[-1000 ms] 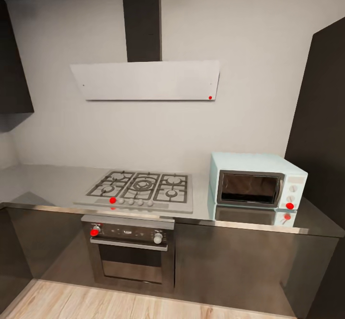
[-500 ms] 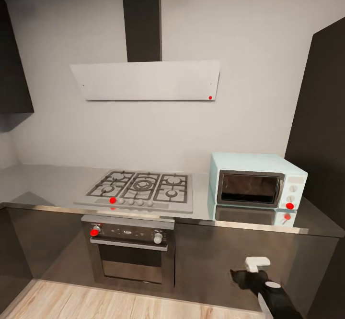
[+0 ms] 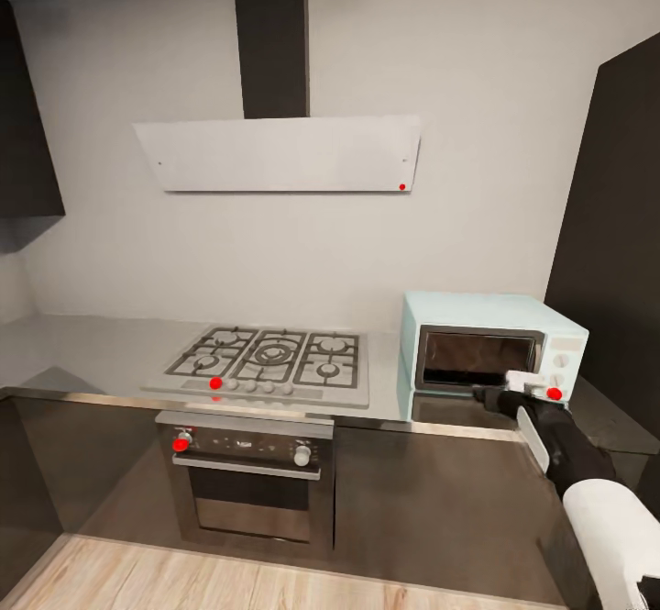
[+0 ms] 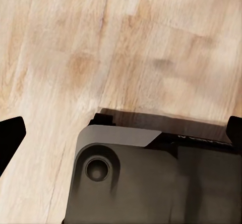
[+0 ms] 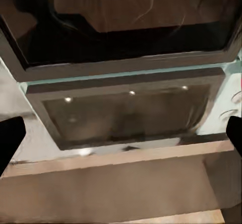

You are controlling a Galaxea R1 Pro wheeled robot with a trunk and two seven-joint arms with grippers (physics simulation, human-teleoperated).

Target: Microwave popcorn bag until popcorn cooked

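Right gripper (image 3: 513, 388), fingers spread and holding nothing, is raised just in front of the mint-blue microwave's (image 3: 486, 339) closed door at the countertop's (image 3: 82, 344) right end, nearer than the left arm

Your microwave (image 3: 490, 349) has a smooth pale mint shell, plastic-looking, with dark glossy glass framed in dark grey. The countertop (image 3: 82, 353) is polished grey steel (it mirrors the microwave's front). The hob (image 3: 266, 362) looks like brushed metal, the floor (image 4: 126, 47) pale matt wood grain, and the cabinet fronts (image 3: 431, 500) dark and glossy.
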